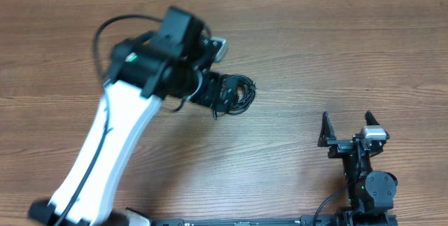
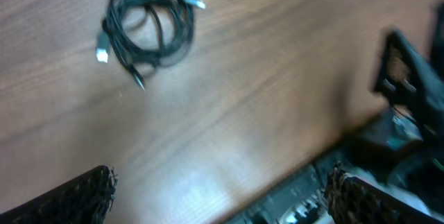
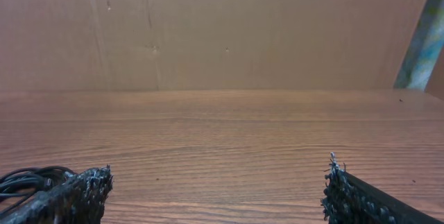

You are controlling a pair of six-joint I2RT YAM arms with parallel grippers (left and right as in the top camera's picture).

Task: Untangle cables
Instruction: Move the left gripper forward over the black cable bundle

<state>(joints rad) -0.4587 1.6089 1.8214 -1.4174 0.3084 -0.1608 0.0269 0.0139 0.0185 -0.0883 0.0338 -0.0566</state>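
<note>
While the left arm reaches out over the wooden table [image 1: 329,37], the cables [image 1: 241,93] lie on the bare wood near the middle of the table, toward its far side, just beside the tip of that arm in the overhead view. They are wound into one small, loose coil of thin black cord, several loops lying over one another in a rough ring. From the left wrist view, which is somewhat blurred, the coil [image 2: 149,23] sits up and to the left, well ahead of the fingers and not between them. A pale silver plug [image 2: 102,55] sticks out at its left edge, a light bluish tip [image 2: 198,3] at its upper right, and a short black end [image 2: 139,82] points away from the bottom.

The left gripper [image 2: 222,175] has its jaws spread wide with nothing held; only table shows between them. The right gripper [image 1: 348,129] is held raised near the table's near right edge, well apart from the coil, jaws likewise wide and holding nothing. Its wrist camera catches a few black loops [image 3: 28,179] at the lower left, just beyond its left finger.
</note>
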